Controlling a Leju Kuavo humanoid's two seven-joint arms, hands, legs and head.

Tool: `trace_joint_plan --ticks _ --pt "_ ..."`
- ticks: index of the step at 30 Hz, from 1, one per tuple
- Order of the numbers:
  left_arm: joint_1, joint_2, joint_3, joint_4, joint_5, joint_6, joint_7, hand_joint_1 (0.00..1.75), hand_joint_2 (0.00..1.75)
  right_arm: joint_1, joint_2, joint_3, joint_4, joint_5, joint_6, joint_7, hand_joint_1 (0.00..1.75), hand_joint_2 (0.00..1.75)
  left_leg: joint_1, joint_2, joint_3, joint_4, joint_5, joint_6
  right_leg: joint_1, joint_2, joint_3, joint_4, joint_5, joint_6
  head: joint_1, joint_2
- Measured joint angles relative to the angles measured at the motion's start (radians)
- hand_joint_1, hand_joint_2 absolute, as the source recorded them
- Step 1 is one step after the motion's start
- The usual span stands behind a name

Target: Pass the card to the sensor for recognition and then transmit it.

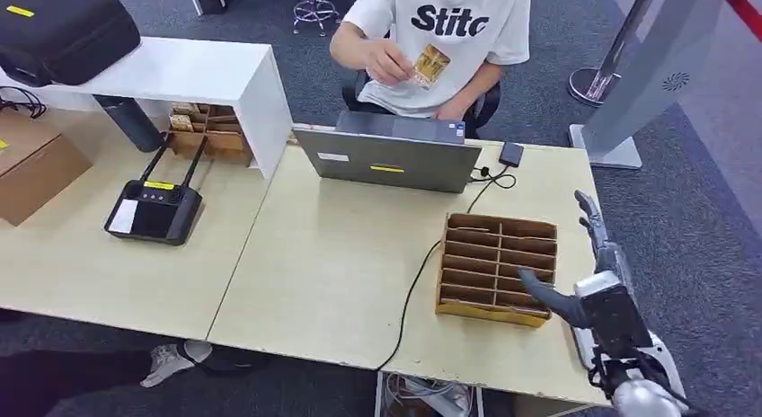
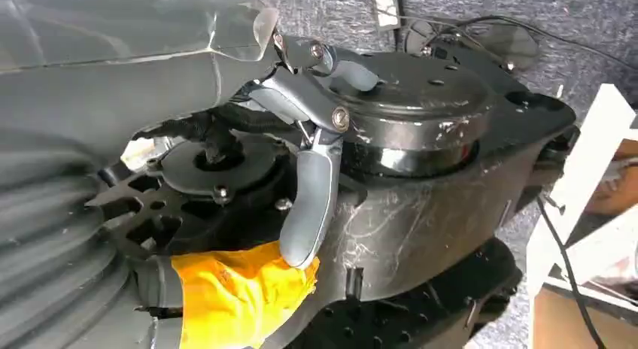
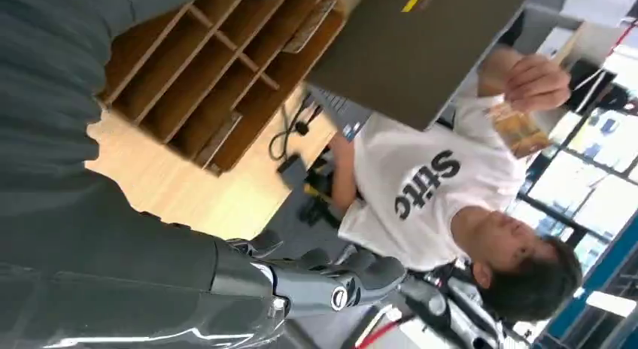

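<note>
Nearest in the head view, the right hand point(image 1: 584, 273) is raised over the right end of the worktop point(image 1: 341, 282), its fingers apart and stretched forward, its thumb jutting toward the brown slotted card rack point(image 1: 497, 266) just beside it; it holds nothing. The right wrist view agrees: the fingers point(image 3: 353, 277) lie extended and empty, with the rack and the person beyond them. The left hand point(image 2: 301, 138) hangs low by the robot's body, its fingers loosely apart and one drooping, with nothing in them. Past the rack, a grey laptop point(image 1: 388, 156) stands open at the far edge of the worktop, a cable point(image 1: 422, 282) running from it across the surface. On the adjoining worktop to the left lies a black box with two antennas point(image 1: 155, 206), likely the sensor, though I cannot be sure. Farthest off, the seated person point(image 1: 440, 39) holds the card point(image 1: 430, 66) up in one hand, well apart from the robot. The step in hand looks to be the very first: receiving the card, with nothing yet sensed or passed on. The next move calls for the right hand to reach over the laptop toward the card, or wait for it, then pinch its thin edge firmly without bending it, keeping clear of the laptop lid.
</note>
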Motion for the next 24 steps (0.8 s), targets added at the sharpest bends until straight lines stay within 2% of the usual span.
trace_joint_plan --ticks 4,10,24 --pt "0.000 0.005 0.001 -0.011 0.000 0.000 0.000 0.00 1.75 0.055 0.000 0.001 -0.053 0.136 -0.051 0.030 0.00 1.75 0.000 0.000 0.000 0.000 0.000 0.000 0.000 0.000 0.000 0.000 0.000 0.000 0.000 0.000" --pt "0.001 0.006 0.006 -0.015 0.000 0.000 0.016 0.00 1.75 0.105 -0.005 0.007 -0.090 0.247 -0.076 0.051 0.00 1.75 0.000 0.000 0.000 0.000 0.000 0.000 0.000 0.000 0.000 0.000 0.000 0.000 0.000 0.000" --pt "-0.001 0.006 0.006 -0.015 0.000 0.000 0.028 0.00 1.75 0.151 -0.007 0.048 -0.066 0.542 -0.148 0.185 0.00 1.75 0.000 0.001 0.000 0.000 0.000 0.000 0.000 0.000 0.000 0.000 0.000 0.000 0.000 0.000"
